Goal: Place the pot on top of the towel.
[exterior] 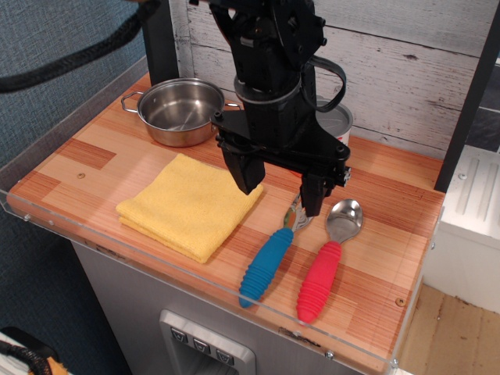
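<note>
Nearest lay the blue-handled utensil; the gripper hung wide open, seemingly empty, the pot far-left of it.

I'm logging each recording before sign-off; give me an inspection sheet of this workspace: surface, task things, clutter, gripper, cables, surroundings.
Surface: wooden striped tabletop with a clear acrylic edge guard, no spills seen.
Job's things: small shiny round stainless-steel pot stands empty at the back left, off the cloth; folded square yellow terry towel lies flat in front of it, bare.
Clutter: blue-handled utensil, head hidden behind a finger; red-handled metal spoon; tin can behind the arm.
Gripper: black gripper open, empty, hovering above the blue-handled utensil.
Cables: black hose at the top left; black cable loop on the arm.
Surroundings: whitewashed plank wall, blue textured wall on the left.
</note>
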Robot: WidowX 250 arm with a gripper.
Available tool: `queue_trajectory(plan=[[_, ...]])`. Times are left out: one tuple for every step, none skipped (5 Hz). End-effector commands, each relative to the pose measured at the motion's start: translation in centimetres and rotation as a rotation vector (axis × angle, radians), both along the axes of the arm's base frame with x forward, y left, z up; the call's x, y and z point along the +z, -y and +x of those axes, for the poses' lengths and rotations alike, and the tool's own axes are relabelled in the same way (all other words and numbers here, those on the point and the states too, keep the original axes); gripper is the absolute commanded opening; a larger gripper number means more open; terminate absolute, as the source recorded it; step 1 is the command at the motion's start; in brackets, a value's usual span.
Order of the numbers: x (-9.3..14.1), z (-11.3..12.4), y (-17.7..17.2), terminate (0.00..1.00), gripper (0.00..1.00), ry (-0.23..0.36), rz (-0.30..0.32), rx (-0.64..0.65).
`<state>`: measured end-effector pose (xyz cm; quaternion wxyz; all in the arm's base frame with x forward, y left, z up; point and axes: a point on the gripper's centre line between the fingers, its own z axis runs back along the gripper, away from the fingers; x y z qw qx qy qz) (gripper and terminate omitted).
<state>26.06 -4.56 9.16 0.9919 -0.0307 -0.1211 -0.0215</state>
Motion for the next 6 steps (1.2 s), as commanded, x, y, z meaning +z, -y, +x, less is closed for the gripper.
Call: queue_trajectory(plan=[[0.0, 0.0, 0.0, 0.00, 1.00, 0.000, 0.000, 0.000], [-0.5, 0.8, -2.7, 0.00, 1.00, -0.029, 0.007, -0.082], [-0.4, 1.9, -5.2, 0.00, 1.00, -0.023, 0.104, -0.148], [-0.4, 3.4, -8.5, 0.00, 1.00, -0.019, 0.198, -0.202], [-0.7, 5.7, -10.9, 0.00, 1.00, -0.077, 0.246, -0.268], [-0.9, 7.4, -12.7, 0.00, 1.00, -0.048, 0.266, -0.368]])
